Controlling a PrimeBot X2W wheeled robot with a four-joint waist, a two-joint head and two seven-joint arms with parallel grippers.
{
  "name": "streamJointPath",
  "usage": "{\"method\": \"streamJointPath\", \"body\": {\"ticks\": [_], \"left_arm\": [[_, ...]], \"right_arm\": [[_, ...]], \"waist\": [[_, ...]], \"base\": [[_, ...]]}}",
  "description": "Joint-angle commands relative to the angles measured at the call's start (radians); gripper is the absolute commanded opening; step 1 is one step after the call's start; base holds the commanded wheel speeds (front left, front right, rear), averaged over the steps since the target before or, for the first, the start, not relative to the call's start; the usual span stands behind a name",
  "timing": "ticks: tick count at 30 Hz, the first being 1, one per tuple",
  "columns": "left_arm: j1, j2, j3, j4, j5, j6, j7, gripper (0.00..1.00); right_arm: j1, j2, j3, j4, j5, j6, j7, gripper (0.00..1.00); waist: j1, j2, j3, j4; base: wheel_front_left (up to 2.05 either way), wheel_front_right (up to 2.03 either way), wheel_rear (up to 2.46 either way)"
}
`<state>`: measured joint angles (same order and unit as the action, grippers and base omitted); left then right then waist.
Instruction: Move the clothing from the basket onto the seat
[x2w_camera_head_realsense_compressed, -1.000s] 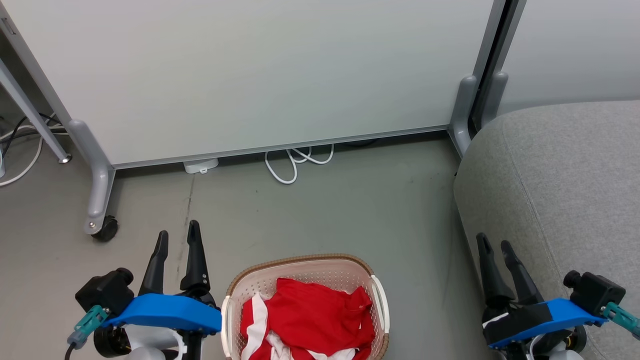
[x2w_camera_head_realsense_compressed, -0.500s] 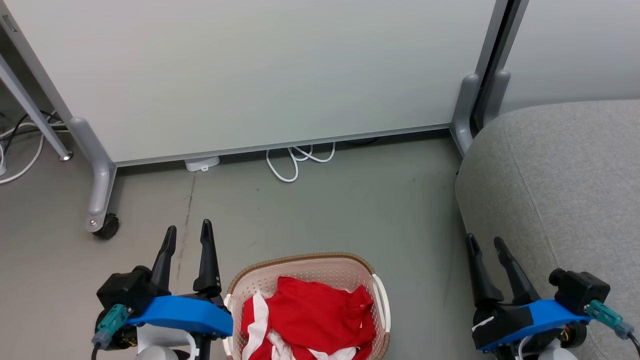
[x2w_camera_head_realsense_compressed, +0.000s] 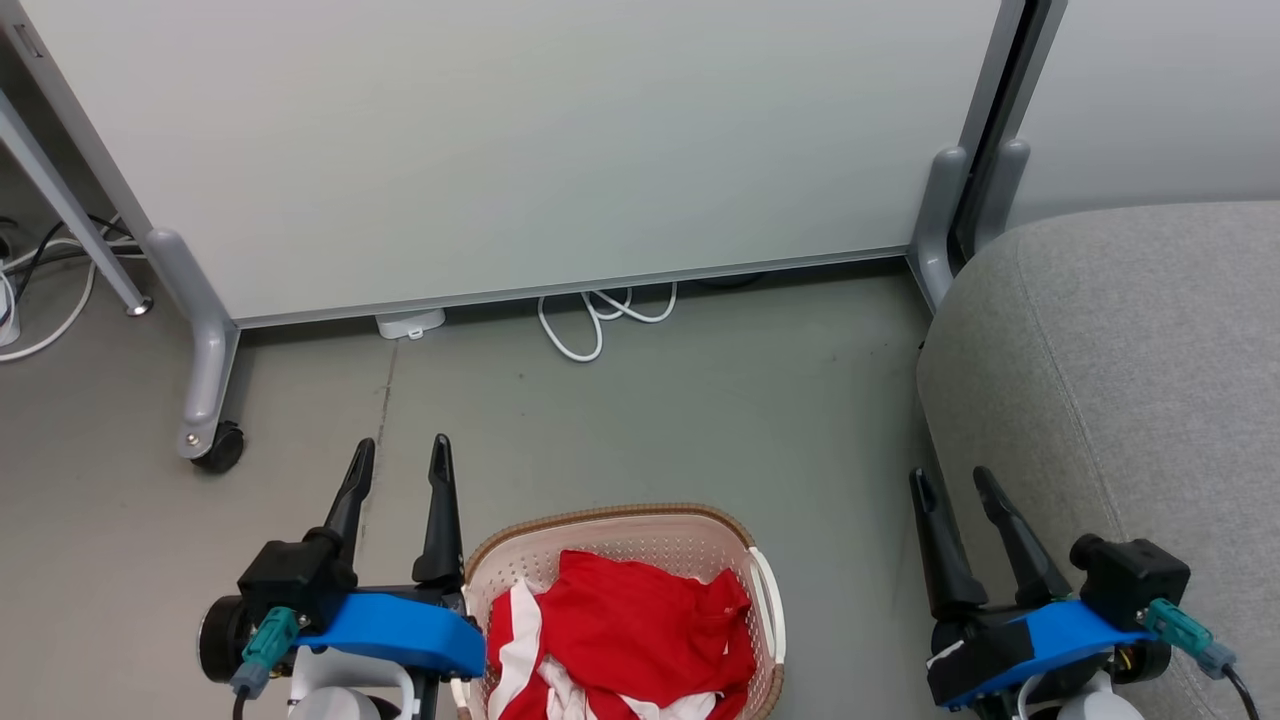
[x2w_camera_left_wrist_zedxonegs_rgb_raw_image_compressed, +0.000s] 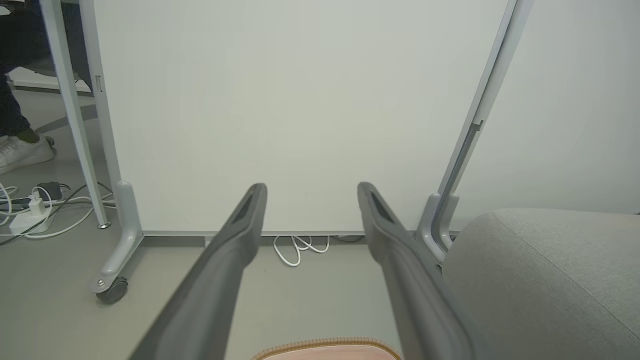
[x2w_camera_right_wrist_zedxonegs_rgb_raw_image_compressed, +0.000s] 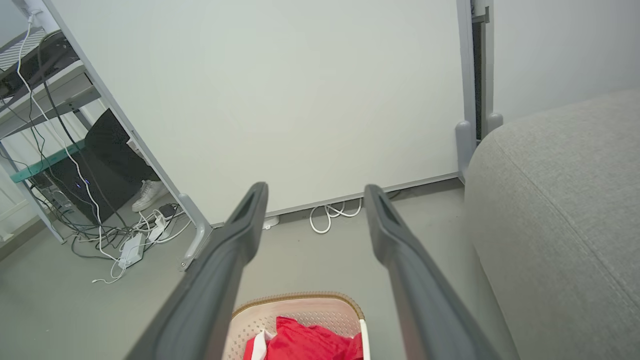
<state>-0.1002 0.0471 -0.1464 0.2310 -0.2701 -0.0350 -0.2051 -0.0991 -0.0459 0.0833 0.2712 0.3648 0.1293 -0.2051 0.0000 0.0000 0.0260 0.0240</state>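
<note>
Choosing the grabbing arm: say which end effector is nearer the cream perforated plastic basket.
Left. The left end effector is close beside the basket, on its left; the right end effector stands well off its right side, by the light grey fabric seat.

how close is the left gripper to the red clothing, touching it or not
Apart. In the head view the open left gripper points over the floor left of the basket; the clothing lies inside it, with pale basket wall showing between them.

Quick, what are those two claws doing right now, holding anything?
The left gripper is open, holding nothing.
The right gripper is open, holding nothing.
</note>
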Motion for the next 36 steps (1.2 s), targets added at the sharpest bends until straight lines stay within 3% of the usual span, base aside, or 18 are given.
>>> {"method": "streamJointPath", "body": {"ticks": [1,30,36], "left_arm": [[-0.017,0.004,-0.005,-0.002,0.017,0.001,-0.008,1.00],[-0.023,0.004,-0.047,0.050,0.188,-0.014,-0.063,1.00],[-0.023,0.004,-0.039,0.058,0.163,-0.019,-0.062,1.00]], "right_arm": [[-0.014,-0.006,0.003,-0.002,-0.016,0.002,-0.008,1.00],[-0.014,-0.007,0.034,0.020,-0.235,0.002,-0.062,1.00],[-0.016,-0.007,0.032,0.023,-0.226,0.002,-0.061,1.00]], "waist": [[0.0000,0.0000,0.000,0.000],[0.0000,0.0000,0.004,0.003],[0.0000,0.0000,0.006,0.004]], "base": [[0.00,0.00,0.00],[0.00,0.00,0.00],[0.00,0.00,0.00]]}}
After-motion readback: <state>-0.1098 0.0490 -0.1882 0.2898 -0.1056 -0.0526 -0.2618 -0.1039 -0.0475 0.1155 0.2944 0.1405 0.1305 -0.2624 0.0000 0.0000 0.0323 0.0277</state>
